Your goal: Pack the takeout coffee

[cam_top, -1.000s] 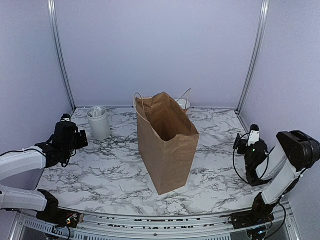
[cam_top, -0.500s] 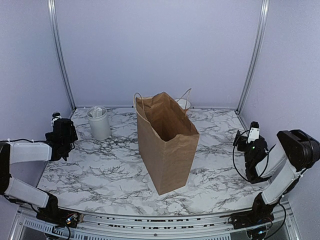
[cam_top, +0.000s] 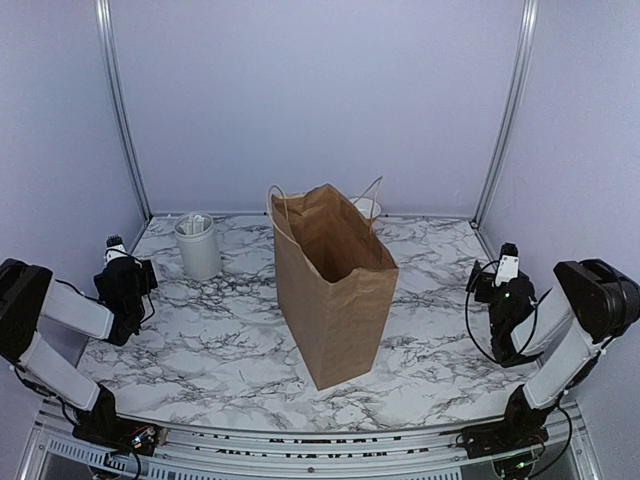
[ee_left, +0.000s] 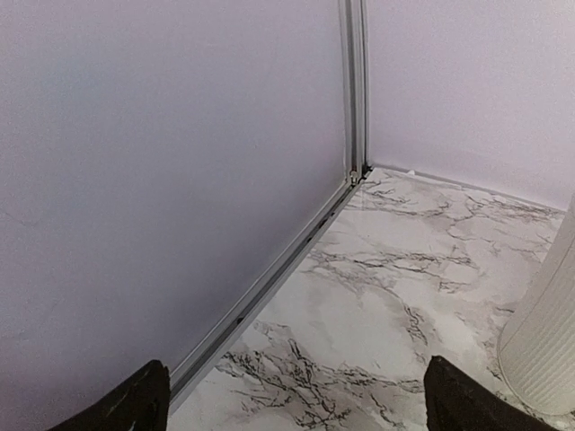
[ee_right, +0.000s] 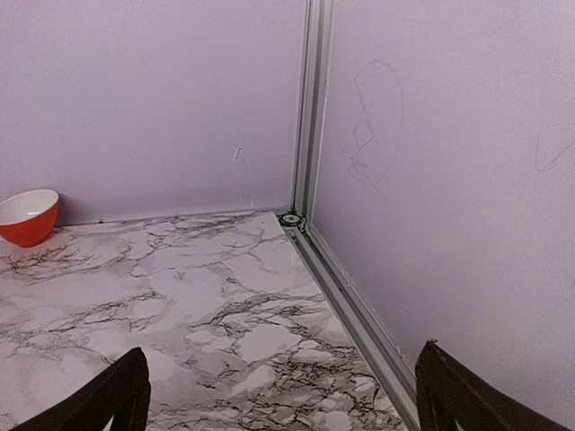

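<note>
One bag (cam_top: 335, 300), one holder (cam_top: 198, 250), one bowl (ee_right: 27, 218)

A brown paper bag (cam_top: 335, 300) stands open and upright in the middle of the marble table (cam_top: 220, 340). A white ribbed utensil holder (cam_top: 198, 250) sits near the far left corner, an orange bowl (ee_right: 27, 218) by the far edge.

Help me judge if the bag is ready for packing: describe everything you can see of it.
The bag is plain brown paper, tall and rectangular, standing upright near the middle of the marble table. Its mouth gapes open, with a creased, uneven rim that dips at the front. Two thin cord handles stick up at the left and right rims. The inside bottom is hidden.
</note>
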`<state>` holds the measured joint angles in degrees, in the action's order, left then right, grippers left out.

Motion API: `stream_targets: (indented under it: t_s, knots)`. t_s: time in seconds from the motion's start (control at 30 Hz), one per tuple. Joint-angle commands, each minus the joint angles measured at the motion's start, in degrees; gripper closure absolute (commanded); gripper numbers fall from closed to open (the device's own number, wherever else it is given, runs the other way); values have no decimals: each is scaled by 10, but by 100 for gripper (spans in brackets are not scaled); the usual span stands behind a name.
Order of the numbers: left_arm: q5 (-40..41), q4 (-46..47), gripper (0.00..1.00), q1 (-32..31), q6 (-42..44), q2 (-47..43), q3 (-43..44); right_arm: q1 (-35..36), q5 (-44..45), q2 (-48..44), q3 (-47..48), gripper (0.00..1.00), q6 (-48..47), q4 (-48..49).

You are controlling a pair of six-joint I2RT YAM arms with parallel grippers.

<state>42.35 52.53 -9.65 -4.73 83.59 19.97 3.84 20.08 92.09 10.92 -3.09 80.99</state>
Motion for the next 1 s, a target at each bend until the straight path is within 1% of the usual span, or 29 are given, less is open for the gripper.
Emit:
stream_targets:
  t_s: [0.0,0.07,0.23,0.37,0.73,0.97]
  knots:
    - [-69,184,1,5,55,22,-51,-2,7,2,11,0,-2,2]
    - [-67,181,1,11,42,21,-54,-2,7,2,11,0,-2,2]
    - [-70,170,1,13,40,24,-46,-2,6,2,11,0,-2,2]
    - [-81,114,1,26,27,32,-13,-2,6,2,11,0,-2,2]
    - [-84,110,1,28,23,30,-14,-2,6,2,12,0,-2,1]
    - [-107,105,1,36,21,29,-14,-2,6,2,12,0,-2,1]
